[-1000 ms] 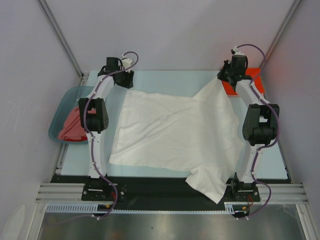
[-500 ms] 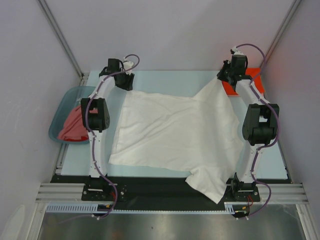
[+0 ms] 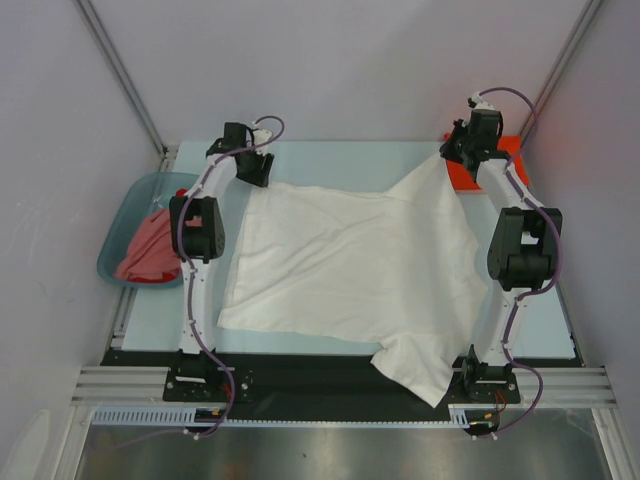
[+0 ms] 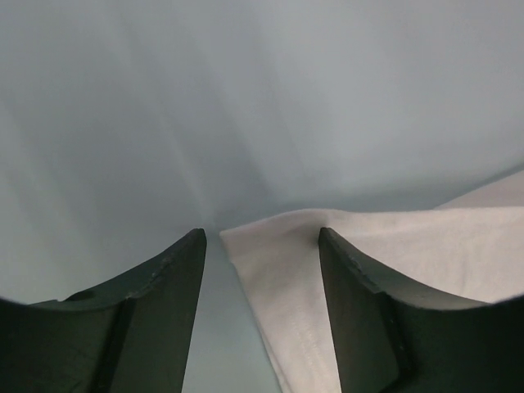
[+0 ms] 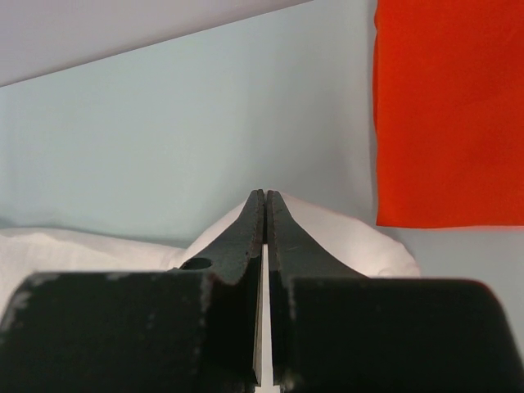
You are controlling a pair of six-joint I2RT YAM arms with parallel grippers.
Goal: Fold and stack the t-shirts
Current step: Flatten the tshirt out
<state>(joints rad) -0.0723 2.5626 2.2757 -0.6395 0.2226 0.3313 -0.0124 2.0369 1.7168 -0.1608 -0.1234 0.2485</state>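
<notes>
Left gripper [image 4: 260, 236]: moved in, jaws spread astride white t-shirt [image 3: 350, 260], 11 o'clock corner.
Right gripper [image 5: 265, 195]: clenched on its 1 o'clock corner.
Next: likely left pinch.

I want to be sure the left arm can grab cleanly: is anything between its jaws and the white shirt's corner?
Nothing visible. The left gripper has its jaws open on either side of the white shirt, whose corner lies on the table between them.
</notes>
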